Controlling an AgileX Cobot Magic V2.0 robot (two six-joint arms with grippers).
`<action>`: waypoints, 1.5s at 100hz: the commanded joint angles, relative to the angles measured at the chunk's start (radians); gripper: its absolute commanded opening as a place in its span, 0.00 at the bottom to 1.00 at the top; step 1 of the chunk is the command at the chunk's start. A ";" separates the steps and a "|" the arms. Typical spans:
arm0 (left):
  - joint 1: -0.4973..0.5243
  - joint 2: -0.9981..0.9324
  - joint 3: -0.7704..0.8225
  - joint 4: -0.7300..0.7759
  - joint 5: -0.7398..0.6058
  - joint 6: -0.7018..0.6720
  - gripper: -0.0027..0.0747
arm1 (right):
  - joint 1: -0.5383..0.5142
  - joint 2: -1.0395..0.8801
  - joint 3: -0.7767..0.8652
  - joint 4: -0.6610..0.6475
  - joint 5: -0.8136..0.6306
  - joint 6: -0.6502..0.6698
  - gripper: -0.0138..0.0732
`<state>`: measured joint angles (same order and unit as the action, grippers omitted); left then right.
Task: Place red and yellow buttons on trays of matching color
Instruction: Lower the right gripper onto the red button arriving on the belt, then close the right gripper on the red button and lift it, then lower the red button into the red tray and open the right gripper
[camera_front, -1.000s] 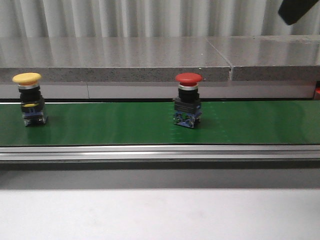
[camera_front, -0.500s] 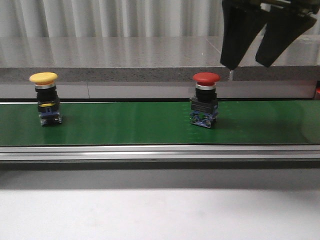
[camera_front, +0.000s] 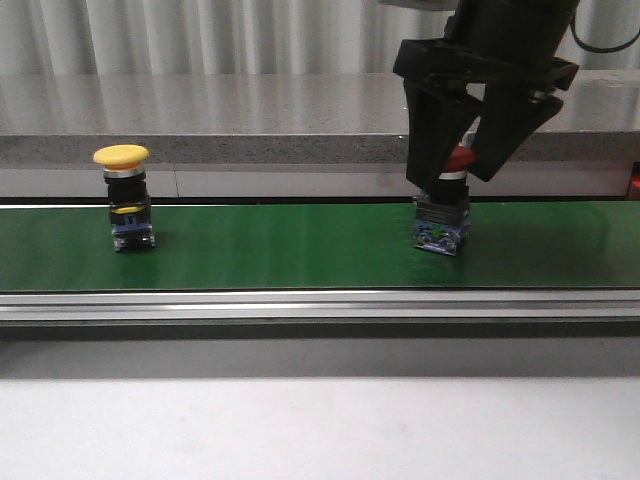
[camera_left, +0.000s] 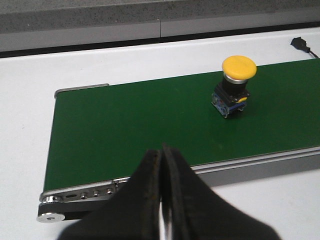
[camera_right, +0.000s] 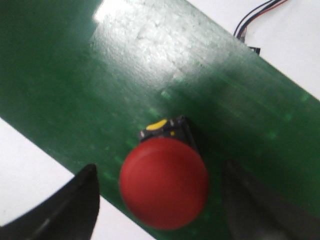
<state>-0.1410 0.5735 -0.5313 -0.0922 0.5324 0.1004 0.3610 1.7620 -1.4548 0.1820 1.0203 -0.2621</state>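
Observation:
A red button (camera_front: 458, 160) on a black and blue base stands upright on the green conveyor belt (camera_front: 280, 250) at the right. My right gripper (camera_front: 458, 170) is open and straddles its red cap, one finger on each side, apart from it; the cap shows between the fingers in the right wrist view (camera_right: 164, 183). A yellow button (camera_front: 121, 156) stands on the belt at the left and also shows in the left wrist view (camera_left: 238, 67). My left gripper (camera_left: 162, 165) is shut and empty, held high above the table. The edge of a red tray is in view at the far right, behind the belt.
A grey stone ledge (camera_front: 250, 120) runs behind the belt. An aluminium rail (camera_front: 300, 305) runs along the belt's front edge, with white table (camera_front: 300, 430) before it. The belt's end roller (camera_left: 52, 215) and a cable plug (camera_left: 299, 44) show in the left wrist view.
Both buttons have moved to the right along the belt. My right gripper has come down from the upper right and now straddles the red button's cap.

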 joint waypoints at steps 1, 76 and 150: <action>-0.007 0.001 -0.025 -0.005 -0.078 0.002 0.01 | -0.001 -0.035 -0.032 0.012 -0.059 -0.017 0.64; -0.007 0.001 -0.025 -0.005 -0.080 0.002 0.01 | -0.225 -0.174 -0.032 -0.007 -0.117 0.130 0.38; -0.007 0.001 -0.025 -0.005 -0.080 0.002 0.01 | -0.798 -0.175 -0.031 -0.023 -0.127 0.282 0.38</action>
<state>-0.1410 0.5735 -0.5313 -0.0922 0.5324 0.1004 -0.3909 1.6062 -1.4561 0.1635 0.9414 0.0000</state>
